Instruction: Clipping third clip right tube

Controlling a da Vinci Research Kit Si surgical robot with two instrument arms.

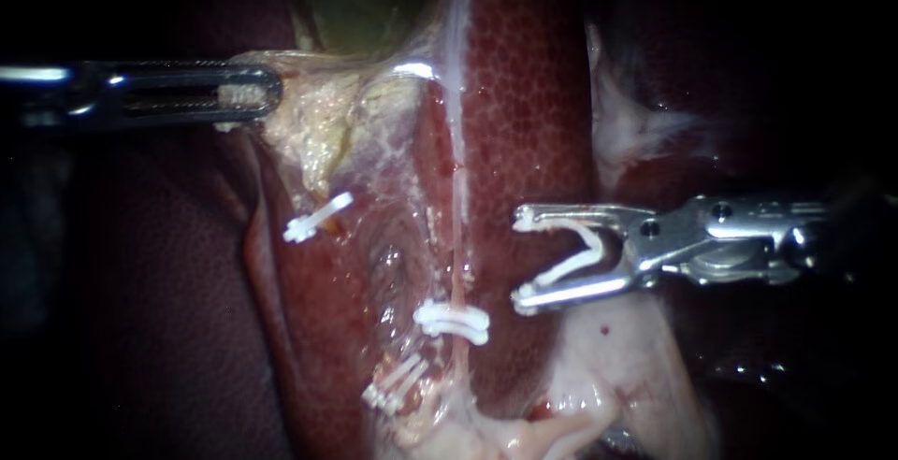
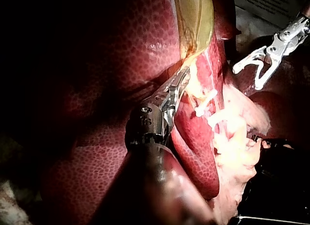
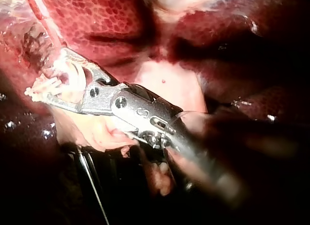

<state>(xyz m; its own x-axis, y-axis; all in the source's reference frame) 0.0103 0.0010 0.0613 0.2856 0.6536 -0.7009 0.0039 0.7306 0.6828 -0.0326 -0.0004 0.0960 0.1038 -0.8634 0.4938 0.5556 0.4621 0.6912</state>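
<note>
1. The right instrument's (image 1: 520, 259) jaws stand wide apart and hold an open clip (image 1: 582, 247) between them. No tissue is inside.
2. The right tube (image 1: 458, 189), a thin pale strand, runs just left of the tips and apart from them.
3. The nearer fitted clips (image 1: 452, 322) on it look like two, though the count is unclear.
4. At far left, the left instrument's (image 1: 251, 95) jaws are closed on pale tissue (image 1: 318, 123).
5. Still to do, by my reading: straddle the tube and close.

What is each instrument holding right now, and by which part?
Left instrument grips the pale tissue by its edge beside the gallbladder. Right instrument carries an open clip by its two legs.
</note>
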